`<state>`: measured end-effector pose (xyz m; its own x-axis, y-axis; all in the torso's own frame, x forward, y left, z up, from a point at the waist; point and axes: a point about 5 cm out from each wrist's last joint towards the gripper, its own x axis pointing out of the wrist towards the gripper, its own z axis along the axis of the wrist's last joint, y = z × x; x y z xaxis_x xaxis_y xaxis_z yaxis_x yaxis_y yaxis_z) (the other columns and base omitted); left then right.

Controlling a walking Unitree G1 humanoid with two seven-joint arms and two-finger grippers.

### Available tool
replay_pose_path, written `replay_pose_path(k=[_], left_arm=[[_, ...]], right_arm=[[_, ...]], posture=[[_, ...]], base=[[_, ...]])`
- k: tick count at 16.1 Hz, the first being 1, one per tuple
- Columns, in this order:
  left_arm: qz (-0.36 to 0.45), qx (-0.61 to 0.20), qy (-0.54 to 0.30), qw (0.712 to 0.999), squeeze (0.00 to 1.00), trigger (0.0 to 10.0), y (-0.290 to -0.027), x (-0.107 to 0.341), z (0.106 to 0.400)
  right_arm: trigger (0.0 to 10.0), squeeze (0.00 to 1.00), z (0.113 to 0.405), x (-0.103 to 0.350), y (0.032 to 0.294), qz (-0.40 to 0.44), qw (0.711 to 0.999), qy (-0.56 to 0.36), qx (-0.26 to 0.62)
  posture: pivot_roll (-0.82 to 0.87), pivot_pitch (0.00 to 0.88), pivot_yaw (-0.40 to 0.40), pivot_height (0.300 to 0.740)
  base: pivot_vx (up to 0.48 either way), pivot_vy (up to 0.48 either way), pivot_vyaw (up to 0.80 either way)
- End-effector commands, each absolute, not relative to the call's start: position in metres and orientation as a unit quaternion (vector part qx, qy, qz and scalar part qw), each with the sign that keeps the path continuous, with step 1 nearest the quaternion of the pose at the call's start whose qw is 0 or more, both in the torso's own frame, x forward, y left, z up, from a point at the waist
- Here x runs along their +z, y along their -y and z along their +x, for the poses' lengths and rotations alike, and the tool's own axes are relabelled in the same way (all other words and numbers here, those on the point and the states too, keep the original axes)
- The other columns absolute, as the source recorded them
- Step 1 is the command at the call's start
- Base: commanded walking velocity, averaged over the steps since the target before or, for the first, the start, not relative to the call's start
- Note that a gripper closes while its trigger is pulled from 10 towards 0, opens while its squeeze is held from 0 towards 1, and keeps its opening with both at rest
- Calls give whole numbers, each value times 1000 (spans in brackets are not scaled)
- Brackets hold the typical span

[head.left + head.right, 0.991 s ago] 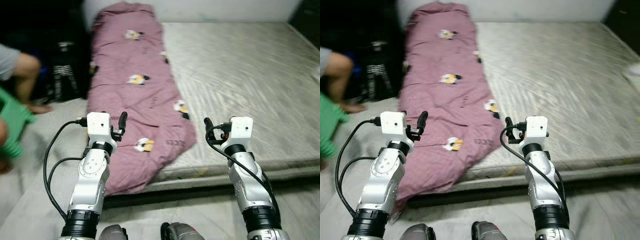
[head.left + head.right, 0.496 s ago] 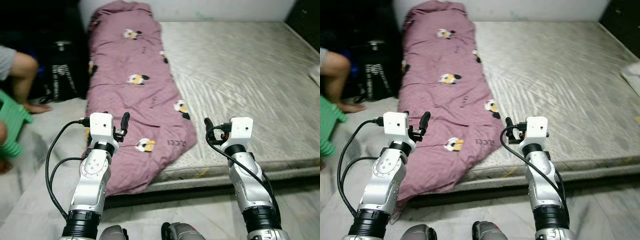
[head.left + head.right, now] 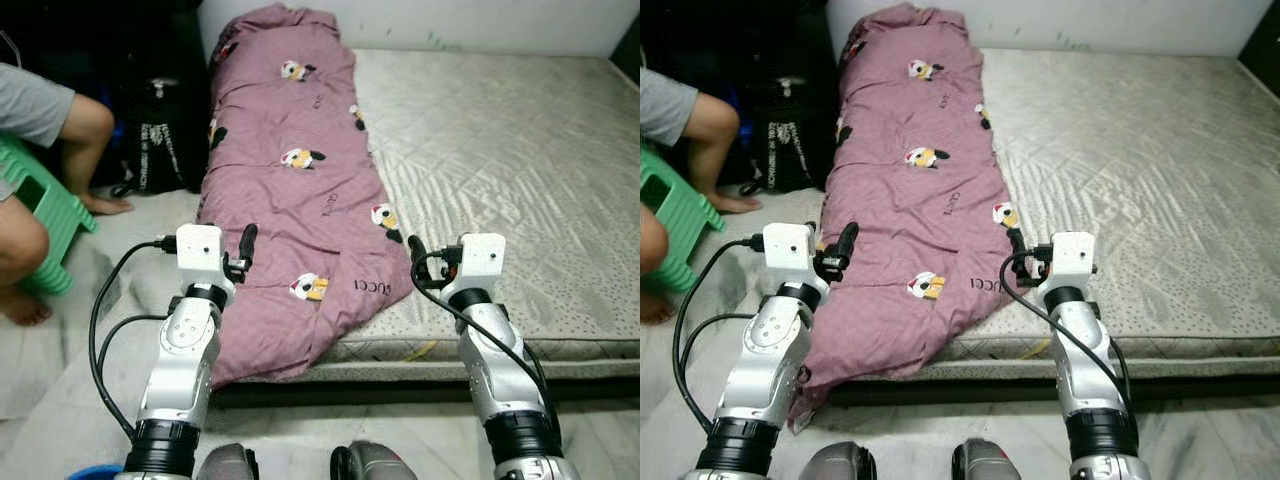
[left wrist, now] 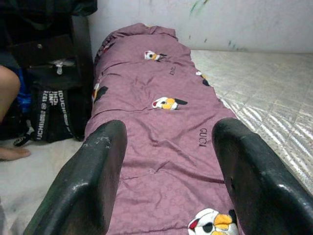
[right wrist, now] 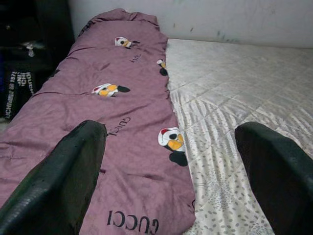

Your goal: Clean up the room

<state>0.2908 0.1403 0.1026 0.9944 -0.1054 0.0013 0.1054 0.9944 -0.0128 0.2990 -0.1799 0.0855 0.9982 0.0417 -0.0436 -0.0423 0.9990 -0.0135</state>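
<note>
A mauve quilt (image 3: 290, 190) printed with small cartoon birds lies lengthwise along the left side of a grey mattress (image 3: 520, 170). Its near end droops over the mattress edge towards the floor. My left gripper (image 3: 243, 245) hovers over the quilt's near left edge, open, with nothing between its fingers (image 4: 93, 181). My right gripper (image 3: 418, 255) is held at the same height over the quilt's near right corner, where it meets the bare mattress. It is open too, its fingers (image 5: 63, 181) wide apart and empty.
A person (image 3: 45, 110) sits on a green stool (image 3: 40, 205) at the left, bare feet on the floor. A black bag (image 3: 160, 140) stands between them and the bed. A white wall runs behind the mattress. My feet (image 3: 370, 465) stand at the bed's near edge.
The whole picture has slid to the right and sharpened, so the camera has turned left; more of the person shows. Both arms keep the same pose, grippers still open.
</note>
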Motion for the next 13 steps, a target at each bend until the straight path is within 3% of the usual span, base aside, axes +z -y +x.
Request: replay_pose_path(k=[1, 6, 11, 13], left_arm=[[-6, -58, 3, 998, 0, 10000, -139, 105, 292], [-6, -57, 3, 998, 0, 10000, -138, 106, 292], [-5, -57, 5, 998, 0, 10000, -137, 106, 293], [-7, -58, 5, 998, 0, 10000, -137, 106, 293]], right_arm=[[10000, 0, 300, 86, 182, -7, 1000, -23, 17], [10000, 0, 300, 86, 181, -8, 999, -25, 20], [10000, 0, 300, 86, 181, -7, 999, -27, 20], [10000, 0, 300, 86, 181, -7, 999, -25, 19]], posture=[[-55, 68, -28, 686], [-56, 70, -30, 681], [-57, 71, -31, 616], [-57, 70, -31, 611]], base=[[0, 0, 0], [0, 0, 0], [0, 0, 0], [0, 0, 0]])
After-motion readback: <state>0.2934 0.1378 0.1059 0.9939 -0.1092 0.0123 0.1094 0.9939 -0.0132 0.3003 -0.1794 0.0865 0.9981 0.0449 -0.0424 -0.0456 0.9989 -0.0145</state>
